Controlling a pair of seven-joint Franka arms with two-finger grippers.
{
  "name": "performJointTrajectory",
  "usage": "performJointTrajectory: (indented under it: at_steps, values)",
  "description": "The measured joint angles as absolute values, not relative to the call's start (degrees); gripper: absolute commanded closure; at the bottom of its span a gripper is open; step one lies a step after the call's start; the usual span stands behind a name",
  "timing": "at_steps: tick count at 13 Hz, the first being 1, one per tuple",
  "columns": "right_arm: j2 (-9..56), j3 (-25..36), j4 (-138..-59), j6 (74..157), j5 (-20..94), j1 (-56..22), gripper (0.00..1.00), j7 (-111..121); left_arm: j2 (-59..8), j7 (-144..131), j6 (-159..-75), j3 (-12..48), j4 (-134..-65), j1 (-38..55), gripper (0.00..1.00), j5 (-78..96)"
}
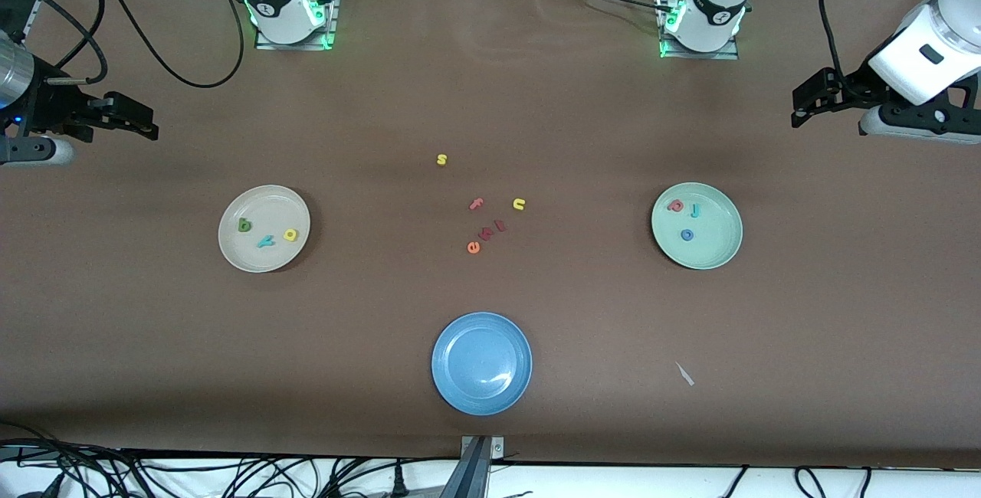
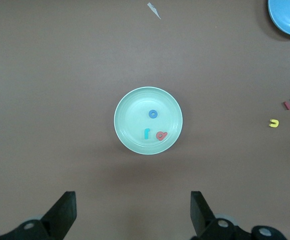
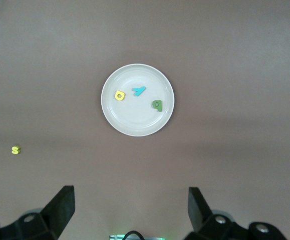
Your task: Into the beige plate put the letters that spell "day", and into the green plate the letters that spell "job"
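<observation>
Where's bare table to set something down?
Bare table lies between the beige plate and the loose letters, and between those letters and the green plate. Crowded: the letter cluster, with the blue plate nearer the camera.

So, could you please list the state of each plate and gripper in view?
Beige plate: holds green, teal and yellow letters.
Green plate: holds red, light blue and dark blue letters.
Blue plate: holds nothing.
Left gripper: open, holds nothing.
Right gripper: open, holds nothing.

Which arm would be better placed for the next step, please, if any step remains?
Neither: the beige plate already holds d, a, y and the green plate holds j, o, b; both arms wait with open jaws.
</observation>
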State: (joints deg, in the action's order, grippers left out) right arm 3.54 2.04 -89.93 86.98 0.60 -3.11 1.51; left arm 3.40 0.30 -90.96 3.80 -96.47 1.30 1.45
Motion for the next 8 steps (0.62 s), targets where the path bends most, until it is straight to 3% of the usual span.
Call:
performJointTrajectory:
  at_steps: [8]
  values:
    - [3.87, 2.04, -89.93, 86.97, 0.60, -3.11, 0.00, 1.51, 2.17, -1.45, -90.00, 6.31, -95.09, -1.05, 0.00, 1.45]
